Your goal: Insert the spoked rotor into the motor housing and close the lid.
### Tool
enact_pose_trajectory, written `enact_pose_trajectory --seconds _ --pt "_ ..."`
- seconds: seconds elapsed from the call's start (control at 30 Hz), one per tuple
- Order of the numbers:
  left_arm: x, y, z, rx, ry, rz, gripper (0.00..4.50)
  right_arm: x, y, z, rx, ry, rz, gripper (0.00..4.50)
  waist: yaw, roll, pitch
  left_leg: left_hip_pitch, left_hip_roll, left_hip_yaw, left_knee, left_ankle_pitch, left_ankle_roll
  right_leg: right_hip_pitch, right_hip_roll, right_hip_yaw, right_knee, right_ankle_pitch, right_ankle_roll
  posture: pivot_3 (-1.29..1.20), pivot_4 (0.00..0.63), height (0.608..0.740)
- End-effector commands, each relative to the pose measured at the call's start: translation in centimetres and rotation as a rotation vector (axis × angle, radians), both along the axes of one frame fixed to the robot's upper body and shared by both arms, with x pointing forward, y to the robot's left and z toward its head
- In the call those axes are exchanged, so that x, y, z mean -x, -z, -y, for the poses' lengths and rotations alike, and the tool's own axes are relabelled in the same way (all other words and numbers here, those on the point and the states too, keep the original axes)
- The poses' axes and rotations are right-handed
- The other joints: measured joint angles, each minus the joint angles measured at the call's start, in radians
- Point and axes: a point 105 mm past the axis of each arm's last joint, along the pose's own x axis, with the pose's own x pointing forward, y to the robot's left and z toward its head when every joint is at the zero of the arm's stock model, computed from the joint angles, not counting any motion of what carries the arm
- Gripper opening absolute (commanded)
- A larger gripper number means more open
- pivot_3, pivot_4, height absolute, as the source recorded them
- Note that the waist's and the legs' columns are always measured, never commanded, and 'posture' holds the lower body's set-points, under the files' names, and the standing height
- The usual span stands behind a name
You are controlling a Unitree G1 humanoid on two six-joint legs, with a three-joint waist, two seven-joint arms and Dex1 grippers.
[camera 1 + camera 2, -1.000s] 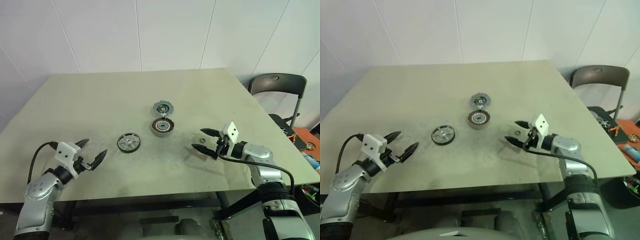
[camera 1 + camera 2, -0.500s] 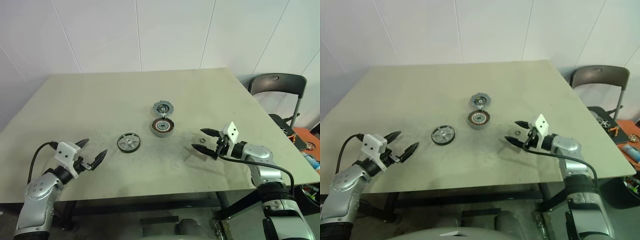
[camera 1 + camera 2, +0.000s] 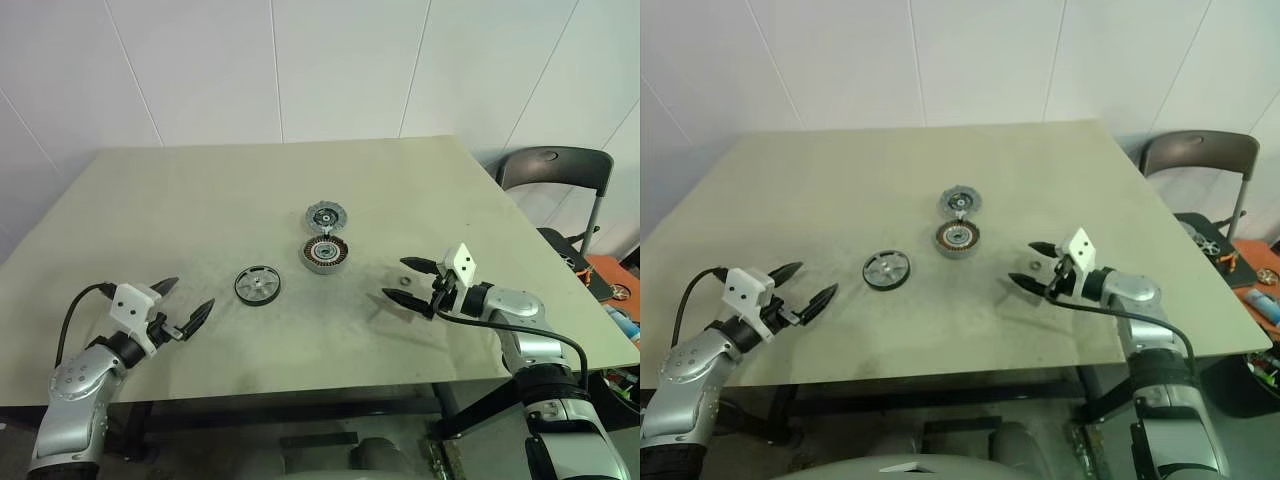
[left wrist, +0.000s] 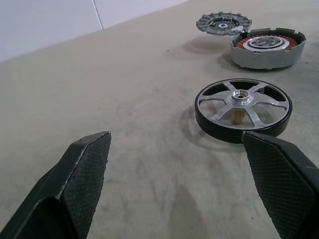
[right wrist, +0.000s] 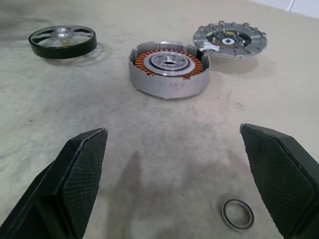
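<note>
On the big tan worktop (image 3: 200, 200) lie three round parts. The spoked rotor (image 3: 257, 284) is a flat wheel with a black ring and silver spokes, and it lies by itself near the middle, a bit toward the robot's left. The motor housing (image 3: 325, 254) sits to the right of it, well apart from the wheel; it is a thick round cup with copper wire inside and a silver middle. The lid (image 3: 326, 215) is a grey disc with a toothed edge. It sits just behind the cup, on the far side from the robot, and its near edge seems to rest on the cup's rim, so it looks a little tilted. A small metal ring (image 5: 238, 214) lies flat on the worktop near the right gripper (image 3: 409, 282). That gripper hangs just over the worktop with its two black fingers spread wide and nothing between them, pointing at the cup. The left gripper (image 3: 183, 304) is near the front edge, also spread wide and holding nothing, pointing at the wheel. A dark chair (image 3: 556, 170) stands past the right side of the worktop.
</note>
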Motion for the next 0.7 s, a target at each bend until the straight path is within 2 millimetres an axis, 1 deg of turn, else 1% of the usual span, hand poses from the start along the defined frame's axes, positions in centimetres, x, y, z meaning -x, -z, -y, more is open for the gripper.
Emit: enact_pose_trajectory --seconds 0.03,0.23,0.37,0.43,0.57,0.63,0.7 --pt "-0.3 -1.0 0.0 -0.019 0.013 0.042 4.46 -0.5 -2.3 -1.1 0.023 -0.050 0.073 4.50 -0.001 0.000 0.000 0.000 0.000 0.000 0.000 0.000 0.000 0.000 0.000 0.000 0.000 0.000 0.000 0.00 0.000 0.740" --pt "0.1 -1.0 0.4 -0.012 0.018 0.039 4.46 -0.7 -3.1 -2.0 0.035 -0.083 0.070 4.50 0.000 0.000 0.000 0.000 0.000 0.000 0.000 0.000 0.000 0.000 0.000 0.000 0.000 0.000 0.000 0.00 0.000 0.740" --pt "0.2 -1.2 0.7 -0.006 0.021 0.044 4.46 -1.0 -3.5 -3.1 0.059 -0.110 0.048 4.50 0.000 0.000 0.000 0.000 0.000 0.000 0.000 0.000 0.000 0.000 0.000 0.000 0.000 0.000 0.000 0.00 0.000 0.740" --pt "0.1 -1.3 0.7 -0.006 0.024 0.045 4.46 -1.4 -3.9 -3.9 0.075 -0.109 0.020 4.50 0.000 0.000 0.000 0.000 0.000 0.000 0.000 0.000 0.000 0.000 0.000 0.000 0.000 0.000 0.000 0.00 0.000 0.740" --pt "0.1 -1.5 0.8 -0.013 0.034 0.050 4.46 -1.9 -4.2 -5.2 0.192 -0.137 -0.041 4.50 0.000 0.000 0.000 0.000 0.000 -0.001 0.000 0.000 0.000 -0.001 0.000 0.000 0.001 0.000 0.000 0.00 0.000 0.740" --pt "0.0 -1.8 0.9 -0.017 0.041 0.054 4.46 -2.2 -4.2 -5.8 0.303 -0.155 -0.053 4.50 0.000 0.000 0.000 0.000 0.000 -0.001 0.000 0.000 0.000 -0.001 0.000 0.000 0.001 0.000 0.000 0.00 0.000 0.740" --pt "-0.1 -1.9 0.9 -0.020 0.045 0.057 4.46 -2.5 -4.5 -6.5 0.369 -0.165 -0.058 4.50 0.000 0.000 0.000 -0.001 0.000 -0.001 0.000 0.000 0.000 -0.002 0.000 0.000 0.000 0.000 0.000 0.00 0.000 0.740"
